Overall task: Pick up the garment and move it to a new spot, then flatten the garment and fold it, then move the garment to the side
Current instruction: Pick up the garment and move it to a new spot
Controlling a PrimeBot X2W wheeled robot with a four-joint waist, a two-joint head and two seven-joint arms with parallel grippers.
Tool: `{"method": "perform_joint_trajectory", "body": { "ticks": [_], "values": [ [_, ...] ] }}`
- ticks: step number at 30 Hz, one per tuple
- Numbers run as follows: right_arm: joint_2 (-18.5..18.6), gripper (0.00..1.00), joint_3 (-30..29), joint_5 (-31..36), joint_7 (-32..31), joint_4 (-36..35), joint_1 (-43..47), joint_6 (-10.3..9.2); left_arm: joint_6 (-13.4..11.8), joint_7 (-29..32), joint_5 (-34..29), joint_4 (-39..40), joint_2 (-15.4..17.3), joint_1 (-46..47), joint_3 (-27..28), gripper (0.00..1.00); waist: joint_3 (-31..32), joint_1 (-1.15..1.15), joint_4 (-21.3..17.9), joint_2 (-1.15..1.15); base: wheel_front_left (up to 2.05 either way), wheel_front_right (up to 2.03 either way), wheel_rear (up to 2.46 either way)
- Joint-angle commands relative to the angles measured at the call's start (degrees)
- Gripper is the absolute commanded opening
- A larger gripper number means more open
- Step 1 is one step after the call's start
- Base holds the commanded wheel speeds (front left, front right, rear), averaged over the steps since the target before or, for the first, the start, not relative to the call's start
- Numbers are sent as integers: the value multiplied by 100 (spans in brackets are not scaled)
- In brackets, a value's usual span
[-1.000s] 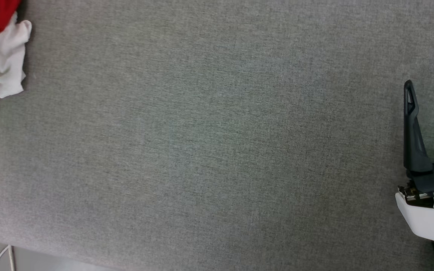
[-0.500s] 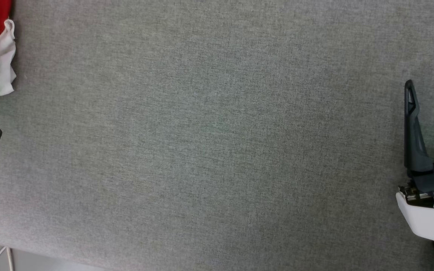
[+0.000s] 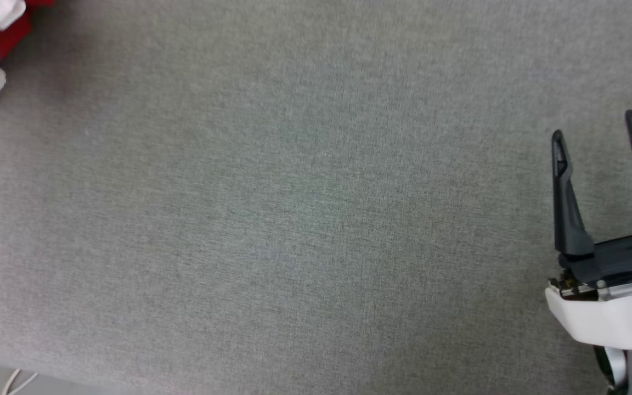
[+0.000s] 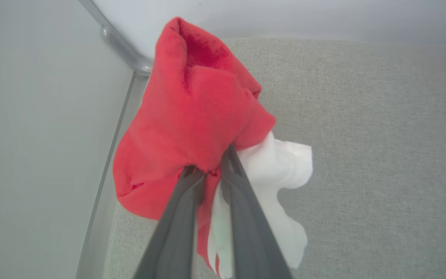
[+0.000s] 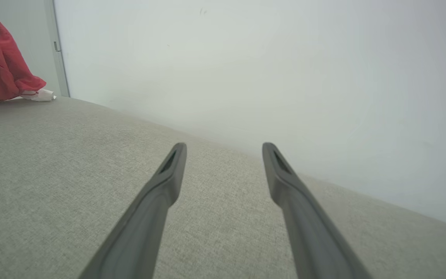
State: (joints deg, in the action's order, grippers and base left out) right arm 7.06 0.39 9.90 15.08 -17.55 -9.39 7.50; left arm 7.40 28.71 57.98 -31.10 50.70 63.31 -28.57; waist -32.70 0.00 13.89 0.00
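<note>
Fabric bunches between your left jaws, which pinch the red shirt (image 4: 192, 128) so you can carry it. Your right jaws are spread, well apart from it, ready to help.

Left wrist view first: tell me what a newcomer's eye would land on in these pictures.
The garment, a bright red and white bunch, is pinched in the left gripper, middle of the left wrist view. Then the right gripper, jaws wide apart and holding nothing, over the grey table at the head view's lower right.
</note>
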Motion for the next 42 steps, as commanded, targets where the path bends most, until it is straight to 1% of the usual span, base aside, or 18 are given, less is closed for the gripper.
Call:
{"method": "perform_joint_trajectory", "body": {
  "ticks": [1, 7, 12, 18, 20, 21, 30, 31, 32, 37, 42],
  "values": [
    [-85, 100, 47, -49, 14, 59, 48, -2, 2, 5, -87, 243, 111, 184, -129, 0, 395, 0, -24, 0, 0, 0, 0],
    [-264, 100, 145, -177, 13, 254, 107, -2, 2, 186, -305, 1025, 284, 710, -592, 0, 919, 0, -131, 0, 0, 0, 0],
    [-366, 100, 169, -248, 13, 371, 158, -2, 2, 382, -402, 1597, 206, 1209, -1032, 0, 1227, 0, -336, 0, 0, 0, 0],
    [-421, 100, 162, -362, 14, 459, 223, -2, 1, 590, -448, 2169, 45, 1756, -1509, 0, 1509, 0, -783, 0, 0, 0, 0],
    [-423, 100, 129, -497, 14, 481, 254, -2, 2, 639, -415, 2337, -51, 1920, -1666, 0, 1595, 0, -957, 0, 0, 0, 0],
    [-423, 100, 129, -497, 14, 481, 254, -2, 2, 639, -415, 2337, -51, 1920, -1666, 0, 1595, 0, -957, 0, 0, 0, 0],
    [-425, 100, 84, -894, 14, 571, 349, -2, 1, 751, -334, 2805, -429, 2362, -2382, 0, 1858, 0, -1808, 0, 0, 0, 0],
    [-426, 100, 56, -940, 13, 580, 380, -2, 1, 748, -283, 2916, -513, 2405, -2543, 0, 1892, 0, -1965, 0, 0, 0, 0],
    [-426, 100, 56, -940, 13, 580, 380, -2, 1, 748, -283, 2916, -513, 2405, -2543, 0, 1892, 0, -1965, 0, 0, 0, 0],
    [-426, 100, -59, -1062, 14, 631, 481, -2, 1, 681, -126, 3224, -649, 2357, -2933, 0, 1929, 0, -2246, 0, 0, 0, 0],
    [-426, 100, -75, -1088, 14, 663, 459, -2, 1, 579, -93, 3522, -730, 2084, -3281, 0, 1871, 0, -2368, 0, 0, 0, 0]
  ]
}}
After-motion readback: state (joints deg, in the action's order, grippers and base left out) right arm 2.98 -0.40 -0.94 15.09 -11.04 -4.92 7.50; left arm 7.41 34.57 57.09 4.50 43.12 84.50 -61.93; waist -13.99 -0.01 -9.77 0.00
